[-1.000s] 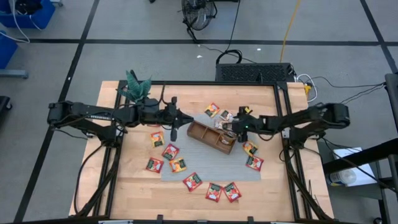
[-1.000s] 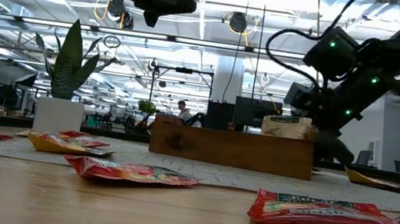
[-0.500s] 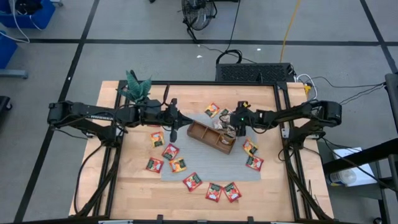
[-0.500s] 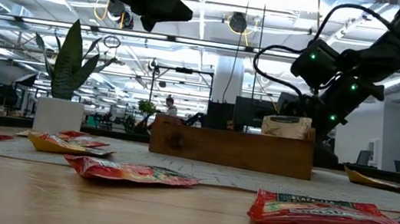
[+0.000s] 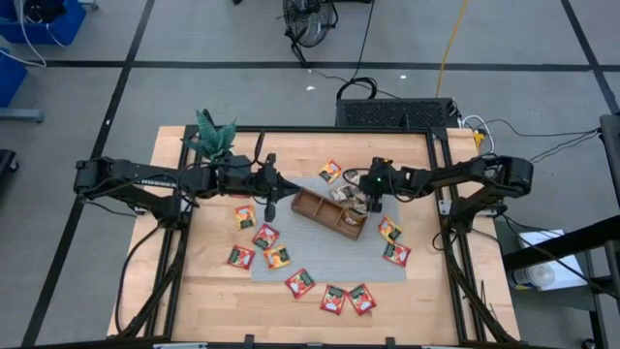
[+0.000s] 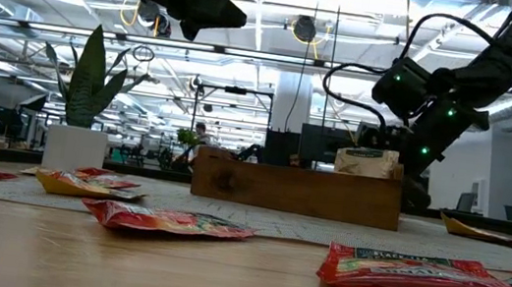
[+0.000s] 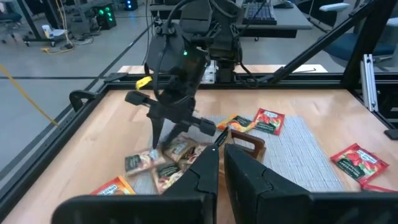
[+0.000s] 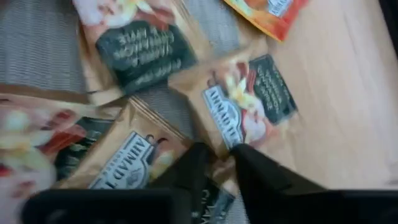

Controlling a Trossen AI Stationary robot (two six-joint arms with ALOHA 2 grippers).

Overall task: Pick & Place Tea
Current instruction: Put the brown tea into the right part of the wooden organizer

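The right tool [image 5: 371, 202] is down among pale brown tea sachets [image 8: 249, 102] lying just behind the brown wooden compartment tray [image 5: 329, 214], its fingers nearly together, pinching the edge of one, probably to lift it into the tray. The left tool [image 5: 270, 208], closed and empty, hangs over the wooden bench [image 5: 213, 291], seemingly waiting. Red sachets [image 5: 299, 283] lie scattered around.

wooden tray [image 5: 329, 214] mid-mat [image 5: 387, 273], sachets [image 5: 332, 298] all around it
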